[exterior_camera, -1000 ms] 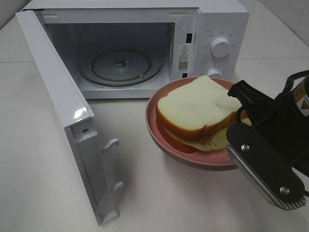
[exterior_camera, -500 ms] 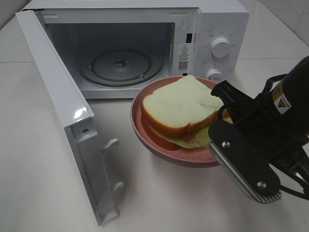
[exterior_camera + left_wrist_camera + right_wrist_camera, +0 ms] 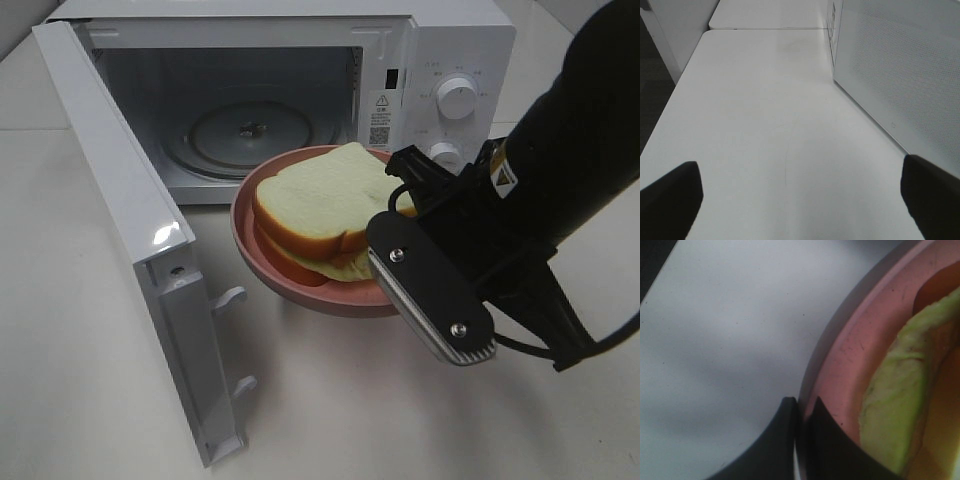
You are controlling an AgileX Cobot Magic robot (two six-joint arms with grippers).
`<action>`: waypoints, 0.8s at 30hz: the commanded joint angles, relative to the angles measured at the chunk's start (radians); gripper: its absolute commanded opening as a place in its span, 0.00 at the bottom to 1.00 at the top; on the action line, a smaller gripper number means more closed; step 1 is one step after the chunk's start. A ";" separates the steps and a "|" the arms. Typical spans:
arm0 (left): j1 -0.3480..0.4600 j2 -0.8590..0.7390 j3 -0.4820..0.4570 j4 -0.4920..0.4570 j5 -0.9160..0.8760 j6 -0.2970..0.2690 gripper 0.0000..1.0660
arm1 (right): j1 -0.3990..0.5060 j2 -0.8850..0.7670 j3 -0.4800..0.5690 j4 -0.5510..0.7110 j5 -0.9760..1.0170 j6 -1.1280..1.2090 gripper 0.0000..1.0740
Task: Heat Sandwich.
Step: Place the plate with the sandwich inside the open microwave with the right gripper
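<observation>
Exterior high, quick check: spotted the sandwich (image 3: 320, 200) lying on the pink plate (image 3: 290, 285), right in front of the open microwave (image 3: 440, 60), over toward the far edge of the table (image 3: 330, 420). Anyone able to confirm the grip? — toastfan

Yep, confirmed from the right wrist view. Shows the right gripper (image 3: 801, 409) pinched narrow on the plate's rim and holding nothing else. Can make out green filling poking past the bread, plus an orange-red bit next to it. Looks lifted off the table too, going by the shadow under the rim. — armwatcher

And the left gripper (image 3: 800, 200)? — toastfan

Spread wide, gripping nothing, hanging low over bare table with a table edge in sight. Sits just beside a white dotted panel of the microwave, though can't tell whether door (image 3: 120, 200) or side wall. Exterior high also shows that door swung wide, with the glass turntable (image 3: 250, 135) visible inside. — armwatcher
</observation>
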 commanded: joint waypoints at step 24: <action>-0.006 -0.021 0.003 0.000 -0.007 -0.005 0.97 | -0.005 0.260 -0.264 0.005 -0.017 -0.024 0.00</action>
